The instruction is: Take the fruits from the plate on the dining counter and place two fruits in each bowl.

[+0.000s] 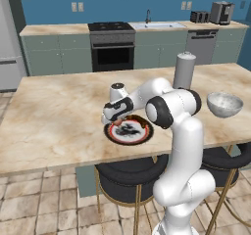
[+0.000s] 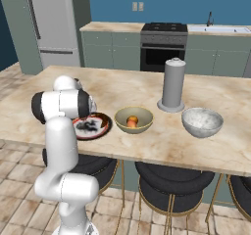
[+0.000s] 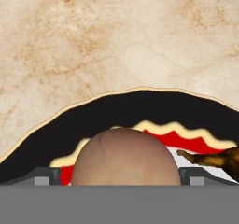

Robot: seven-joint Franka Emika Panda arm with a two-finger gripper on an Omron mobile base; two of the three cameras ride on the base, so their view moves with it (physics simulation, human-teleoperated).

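We saw the robot's dark two-finger gripper (image 3: 119,178) low over the flat round plate with the black rim (image 3: 154,106) on the long beige marble dining counter (image 1: 59,111). Its fingers (image 3: 43,176) stood wide open around a peach-pink round fruit (image 3: 125,157) on the plate. Beside the plate, the olive-yellow round bowl (image 2: 133,119) held a yellow-orange round fruit (image 2: 132,122).
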